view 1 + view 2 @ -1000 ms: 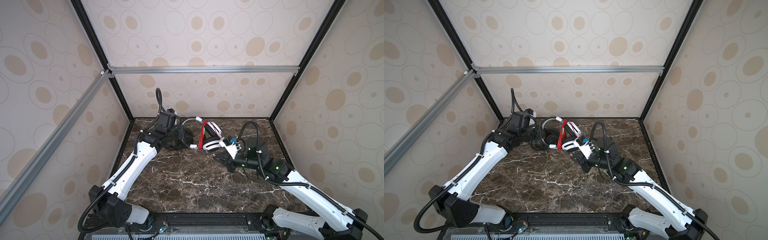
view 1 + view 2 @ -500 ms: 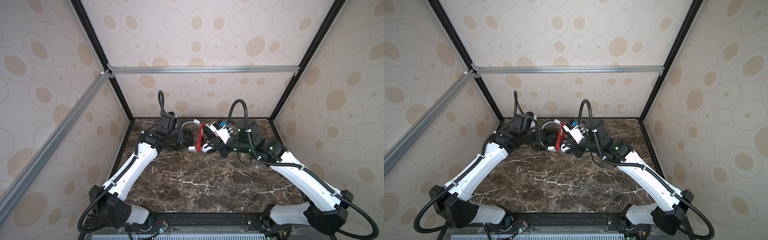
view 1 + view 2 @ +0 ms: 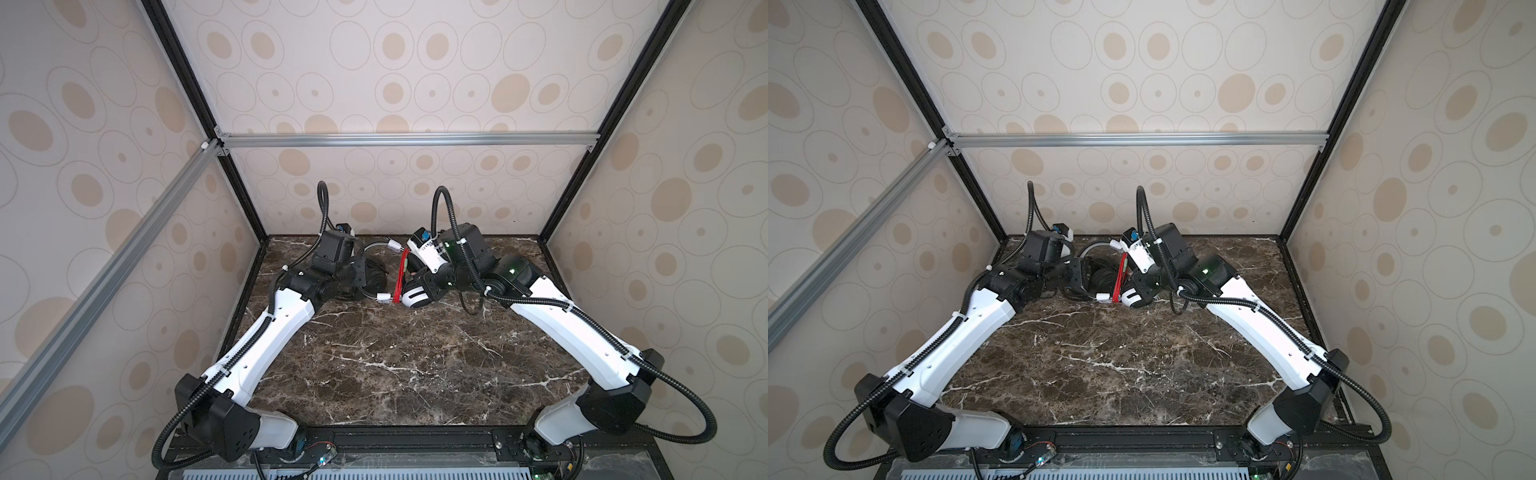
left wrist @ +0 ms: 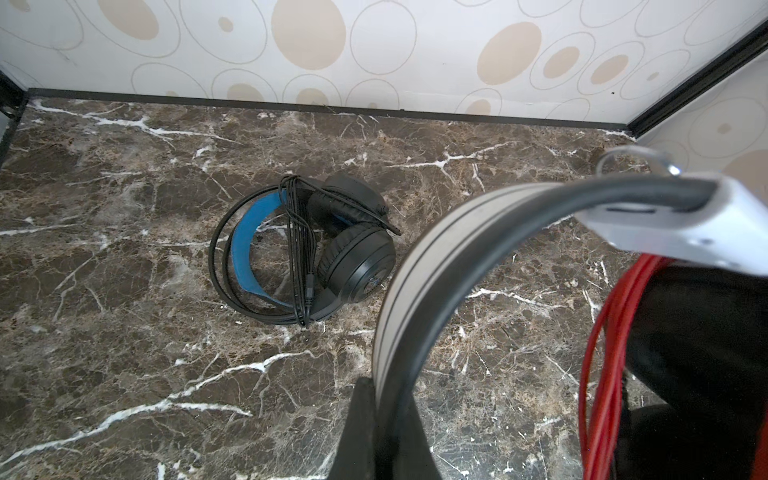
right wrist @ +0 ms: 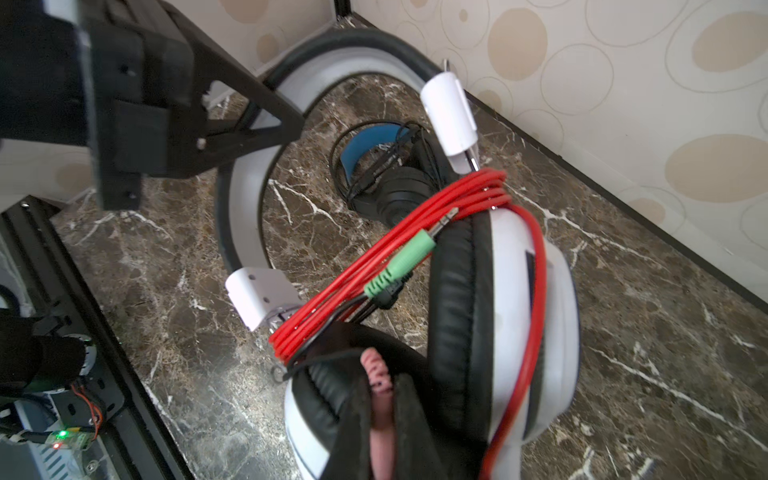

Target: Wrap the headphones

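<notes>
Left gripper [image 4: 382, 401] clamps band of white black-padded headset [image 5: 511, 291], right gripper [image 5: 380, 388] its pad; red cord [image 5: 469, 193] partly screens black blue-banded headset [image 5: 399, 195] mid-frame.

R arm [image 3: 552, 328] is swinging up & toward the back wall [image 3: 415, 183]. 1 s ago it was reaching low over the marble top [image 3: 395, 365], wrist near the table's mid-right. Now the wrist is sitting higher, close to the back edge, w/ forearm running steeper. R gripper [image 5: 380, 382] is moving from the near-right of the white headset [image 3: 415, 298] to right over its cups, pointing front-left instead of back-left. Wrist cam housing [image 3: 424, 249] is now covering the far cup in both top views. Arm's black hose [image 3: 434, 208] is arching up in front of the back wall.
</notes>
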### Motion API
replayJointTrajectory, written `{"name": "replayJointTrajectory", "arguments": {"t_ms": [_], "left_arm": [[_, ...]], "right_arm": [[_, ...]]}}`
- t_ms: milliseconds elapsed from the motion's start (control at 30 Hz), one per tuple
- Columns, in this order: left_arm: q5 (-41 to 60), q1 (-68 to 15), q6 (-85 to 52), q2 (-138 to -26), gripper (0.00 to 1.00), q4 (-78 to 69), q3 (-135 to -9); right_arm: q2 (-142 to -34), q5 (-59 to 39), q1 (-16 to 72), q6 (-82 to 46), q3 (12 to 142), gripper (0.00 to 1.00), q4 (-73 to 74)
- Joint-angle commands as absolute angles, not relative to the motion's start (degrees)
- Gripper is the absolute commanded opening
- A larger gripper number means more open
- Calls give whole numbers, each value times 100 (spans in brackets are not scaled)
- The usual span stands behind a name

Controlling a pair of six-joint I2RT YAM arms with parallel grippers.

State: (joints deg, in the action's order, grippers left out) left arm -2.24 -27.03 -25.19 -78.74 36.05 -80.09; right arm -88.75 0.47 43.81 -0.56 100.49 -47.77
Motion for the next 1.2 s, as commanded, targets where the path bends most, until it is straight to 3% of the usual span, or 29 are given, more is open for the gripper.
{"name": "replayJointTrajectory", "arguments": {"t_ms": [0,333,600,833,1167], "left_arm": [[123,-2811,-2224,-7851,0,3548,-8077],[387,-2864,-2283,-7894,0,3488,-8033],[412,-2861,-2509,-7942,0,3443,-8077],[426,-2850,-2571,-7966,0,3449,-8129],[220,-2845,-2619,-8036,0,3670,-8217]], "right_arm": [[-9123,956,4323,-328,10546,0,-4835],[-9918,1261,4324,-285,11391,0,-5324],[-9804,1249,4324,-271,11174,2,-5357],[-9632,1292,4324,-311,11197,16,-5447],[-9339,1179,4324,-315,11023,26,-5556]]}}
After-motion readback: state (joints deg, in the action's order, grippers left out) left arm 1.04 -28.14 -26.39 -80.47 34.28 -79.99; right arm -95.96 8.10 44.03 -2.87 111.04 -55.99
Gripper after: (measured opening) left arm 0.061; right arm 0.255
